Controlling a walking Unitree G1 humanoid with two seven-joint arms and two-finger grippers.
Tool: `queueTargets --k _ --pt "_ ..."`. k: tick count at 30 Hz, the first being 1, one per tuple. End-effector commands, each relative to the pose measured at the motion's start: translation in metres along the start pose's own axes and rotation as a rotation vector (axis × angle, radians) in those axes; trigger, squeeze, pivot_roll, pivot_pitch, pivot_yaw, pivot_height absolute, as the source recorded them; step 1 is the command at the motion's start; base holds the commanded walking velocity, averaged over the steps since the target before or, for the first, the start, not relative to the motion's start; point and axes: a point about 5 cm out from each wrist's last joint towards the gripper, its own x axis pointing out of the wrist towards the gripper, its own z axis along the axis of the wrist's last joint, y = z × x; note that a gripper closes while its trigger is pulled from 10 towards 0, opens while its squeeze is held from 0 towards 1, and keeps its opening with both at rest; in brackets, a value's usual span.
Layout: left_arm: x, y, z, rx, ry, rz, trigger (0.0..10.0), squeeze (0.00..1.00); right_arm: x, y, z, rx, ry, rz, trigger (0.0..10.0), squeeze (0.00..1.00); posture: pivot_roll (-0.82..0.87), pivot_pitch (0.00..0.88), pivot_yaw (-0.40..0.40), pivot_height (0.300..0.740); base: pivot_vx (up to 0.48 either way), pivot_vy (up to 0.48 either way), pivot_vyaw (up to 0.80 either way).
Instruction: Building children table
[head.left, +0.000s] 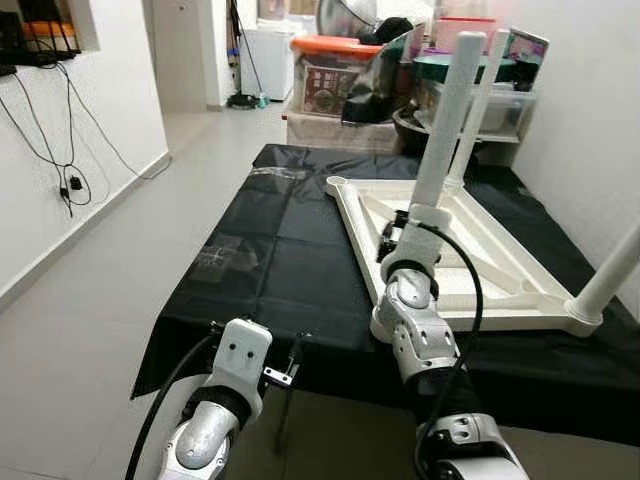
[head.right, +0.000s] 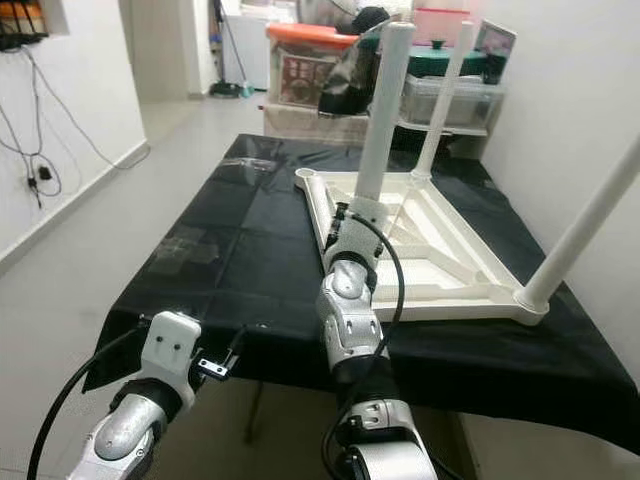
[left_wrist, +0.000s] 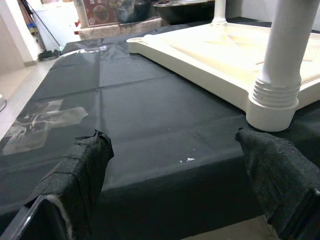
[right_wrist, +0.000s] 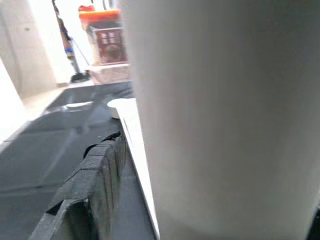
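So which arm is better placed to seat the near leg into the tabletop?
Right. The right gripper is already around the near leg, upright at the tabletop's corner; the left gripper hovers open at the black cloth's edge.

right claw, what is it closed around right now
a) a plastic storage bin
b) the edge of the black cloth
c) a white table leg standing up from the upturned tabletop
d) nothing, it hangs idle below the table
c: the right claw is partway up the upright white table leg on the upturned tabletop, and the right wrist view has that leg between its fingers.
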Motion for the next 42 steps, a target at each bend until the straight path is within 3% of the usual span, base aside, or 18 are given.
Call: queueTargets --k 1,10,11,12,13,15,16,17,18,19,20,22,23,33,35,42 --pt "0.001 -0.001 0.000 0.002 -0.004 -0.005 10.0 0.00 0.002 0.007 0.012 0.024 -0.044 0.040 10.0 0.04 0.10 0.000 -0.064 0.740 0.000 0.000 0.00" --pt "0.001 -0.002 0.000 0.002 -0.005 -0.005 10.0 0.00 0.008 0.003 0.021 0.042 -0.071 0.099 10.0 0.00 0.10 0.000 -0.063 0.740 0.000 0.000 0.00" --pt "0.002 -0.002 0.000 0.001 -0.008 -0.005 10.0 0.00 0.015 -0.001 0.027 0.046 -0.063 0.269 10.0 0.00 0.10 0.000 -0.069 0.740 0.000 0.000 0.00" --pt "0.002 -0.002 0.000 0.001 -0.008 -0.005 10.0 0.00 0.015 -0.001 0.027 0.046 -0.063 0.269 10.0 0.00 0.10 0.000 -0.069 0.740 0.000 0.000 0.00" --pt "0.003 -0.003 0.001 0.000 -0.010 -0.003 10.0 0.00 0.022 -0.005 0.033 0.049 -0.049 0.435 10.0 0.00 0.10 0.000 -0.070 0.740 0.000 0.000 0.00" --pt "0.003 -0.003 0.001 0.000 -0.010 -0.003 10.0 0.00 0.022 -0.005 0.033 0.049 -0.049 0.435 10.0 0.00 0.10 0.000 -0.070 0.740 0.000 0.000 0.00" --pt "0.003 -0.003 0.001 0.000 -0.012 -0.003 10.0 0.00 0.026 -0.008 0.039 0.019 -0.042 0.606 10.0 0.00 0.10 0.000 -0.072 0.740 0.000 0.000 0.00" --pt "0.003 -0.003 0.001 0.000 -0.012 -0.003 10.0 0.00 0.026 -0.008 0.039 0.019 -0.042 0.606 10.0 0.00 0.10 0.000 -0.072 0.740 0.000 0.000 0.00" --pt "0.004 -0.003 0.002 0.000 -0.014 -0.002 10.0 0.00 0.028 -0.009 0.044 0.006 -0.024 0.767 10.0 0.00 0.10 0.000 -0.073 0.740 0.000 0.000 0.00" --pt "0.004 -0.003 0.002 0.000 -0.014 -0.002 10.0 0.00 0.028 -0.009 0.044 0.006 -0.024 0.767 10.0 0.00 0.10 0.000 -0.073 0.740 0.000 0.000 0.00" --pt "0.004 -0.003 0.002 0.000 -0.017 -0.002 10.0 0.00 0.026 -0.007 0.046 -0.024 -0.002 0.901 10.0 0.00 0.11 0.000 -0.080 0.740 0.000 0.000 0.00" --pt "0.004 -0.003 0.002 0.000 -0.017 -0.002 10.0 0.00 0.026 -0.007 0.046 -0.024 -0.002 0.901 10.0 0.00 0.11 0.000 -0.080 0.740 0.000 0.000 0.00" --pt "0.004 -0.003 0.004 0.002 -0.023 -0.002 10.0 0.00 0.026 -0.005 0.045 -0.067 0.023 0.989 10.0 0.00 0.11 0.000 -0.084 0.740 0.000 0.000 0.00" --pt "0.003 -0.002 0.008 0.016 -0.041 0.001 10.0 0.00 0.032 0.003 0.042 -0.140 0.064 1.025 10.0 0.00 0.13 0.000 -0.092 0.740 0.000 0.000 0.00" --pt "0.002 -0.003 0.009 0.014 -0.047 0.005 10.0 0.00 0.036 0.005 0.045 -0.190 0.037 0.955 10.0 0.00 0.13 0.000 -0.097 0.740 0.000 0.000 0.00" --pt "0.001 -0.004 0.008 0.008 -0.043 0.010 10.0 0.00 0.034 0.010 0.040 -0.162 -0.003 0.908 10.0 0.00 0.12 0.000 -0.091 0.740 0.000 0.000 0.00"
